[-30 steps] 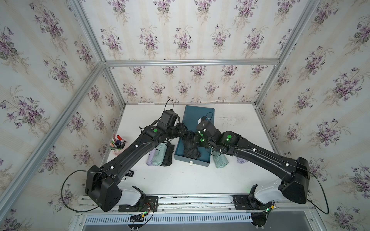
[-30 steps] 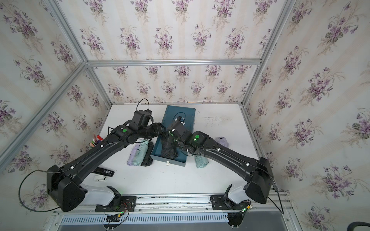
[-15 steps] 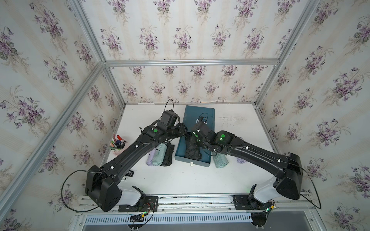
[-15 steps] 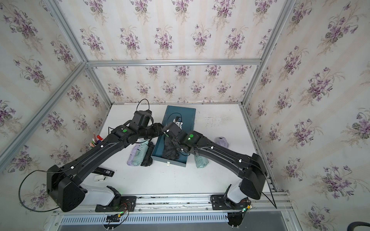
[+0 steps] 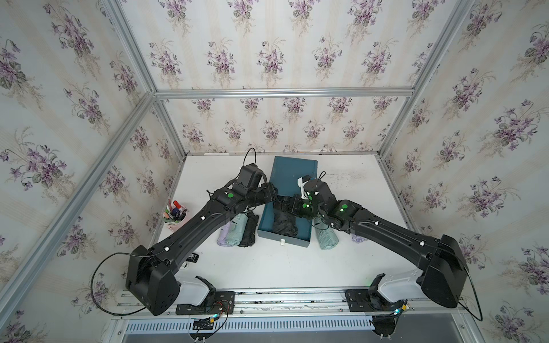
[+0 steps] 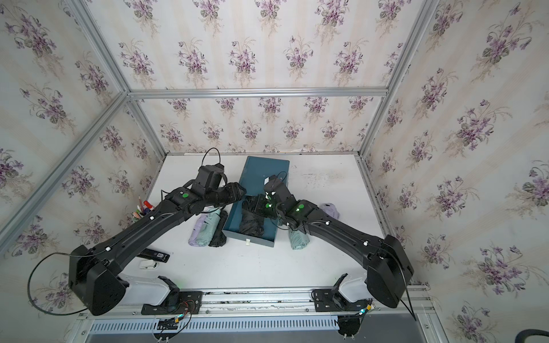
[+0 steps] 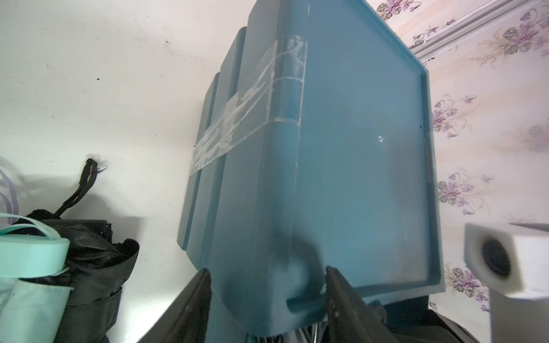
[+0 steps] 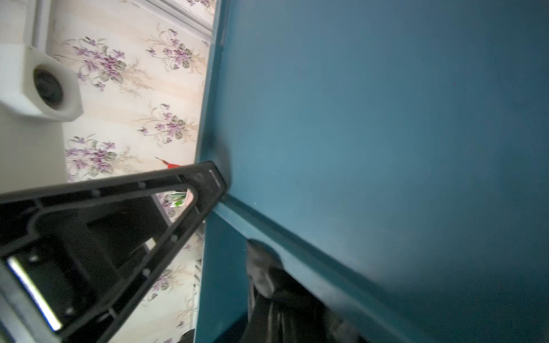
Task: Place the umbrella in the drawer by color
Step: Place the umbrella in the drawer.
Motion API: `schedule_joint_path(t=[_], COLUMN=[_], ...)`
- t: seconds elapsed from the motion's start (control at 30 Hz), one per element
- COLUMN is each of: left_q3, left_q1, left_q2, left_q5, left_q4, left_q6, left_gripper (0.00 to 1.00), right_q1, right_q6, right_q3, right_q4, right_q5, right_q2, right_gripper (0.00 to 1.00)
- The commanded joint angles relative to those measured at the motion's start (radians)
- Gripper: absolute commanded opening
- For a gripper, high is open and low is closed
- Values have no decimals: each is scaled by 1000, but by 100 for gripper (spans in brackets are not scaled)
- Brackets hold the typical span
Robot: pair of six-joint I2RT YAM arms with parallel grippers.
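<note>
The right pincer is hard to read. It is black against the black umbrella directly under it, and in the right wrist view its own tips do not show clearly. It is clenched, but I cannot tell if some cloth is caught between. That umbrella lies in the open drawer, and its far end is hidden below the pincer.

The left pincer has its jaws apart, with the front corner of the blue cabinet between them. One finger touches the corner, but whether they really pinch it I cannot tell.

There are six folded umbrellas, two of each colour. Three lie in a row under the arm behind the left pincer: lilac umbrella, mint umbrella and second black umbrella. The arm covers their far ends. On the outer side of the right pincer, a second mint umbrella is half under its arm. A second lilac umbrella is partly hidden behind it.

There is one cabinet, one open drawer and one pen cup, well apart from the left pincer.
</note>
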Motion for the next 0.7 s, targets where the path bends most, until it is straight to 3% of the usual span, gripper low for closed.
schedule_joint_path(t=[0.0, 0.27, 0.3, 0.53, 0.67], left_q3=[-14, -5, -5, -8, -8], left_q1=[-2, -2, -2, -2, -2], left_q2=[-6, -4, -3, -3, 9], left_q5=[21, 3, 3, 4, 20], left_q4=[-85, -91, -91, -91, -85], left_q6=[12, 11, 9, 5, 6], left_gripper=[57, 56, 52, 51, 50], right_q1=[-22, -2, -1, -2, -13], right_q6=[57, 93, 102, 263, 276], right_q3=[-26, -56, -69, -328, -345], right_q4=[-91, -93, -90, 113, 125], right_q5=[-77, -23, -17, -48, -29], right_q2=[28, -167, -190, -277, -282], right_gripper=[0, 0, 0, 0, 0])
